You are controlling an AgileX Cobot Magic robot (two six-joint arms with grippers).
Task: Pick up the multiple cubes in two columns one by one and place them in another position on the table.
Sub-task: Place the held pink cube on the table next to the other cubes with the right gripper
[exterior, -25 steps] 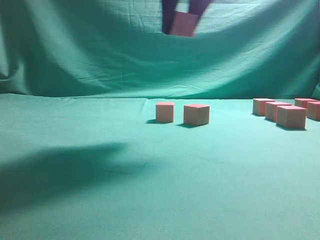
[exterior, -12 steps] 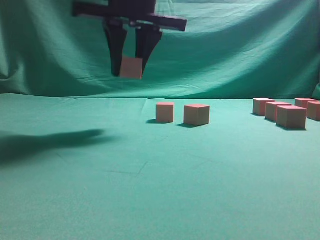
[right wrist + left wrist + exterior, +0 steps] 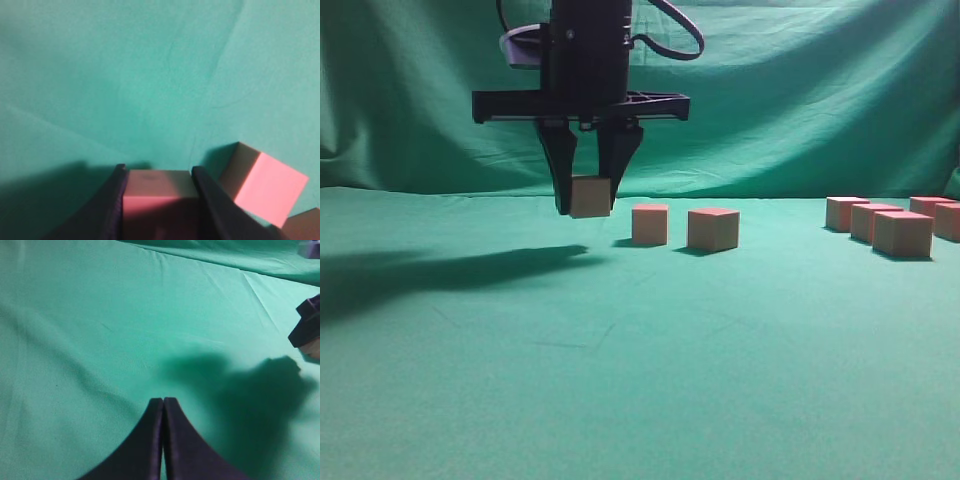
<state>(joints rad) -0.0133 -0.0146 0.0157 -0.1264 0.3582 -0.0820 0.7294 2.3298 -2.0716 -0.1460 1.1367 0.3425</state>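
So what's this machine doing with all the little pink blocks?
It is moving them one at a time. The right gripper is clamped on one cube, holding it low over the green table, just left of two cubes already set side by side. More cubes wait in a cluster at far right. The left gripper is shut, empty, off to the side.

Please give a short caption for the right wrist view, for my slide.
Right gripper holds a cube above the green table, beside another cube.

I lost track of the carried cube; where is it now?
In the exterior view the carried cube sits clamped in the right gripper, left of centre, just left of two placed cubes on the table.
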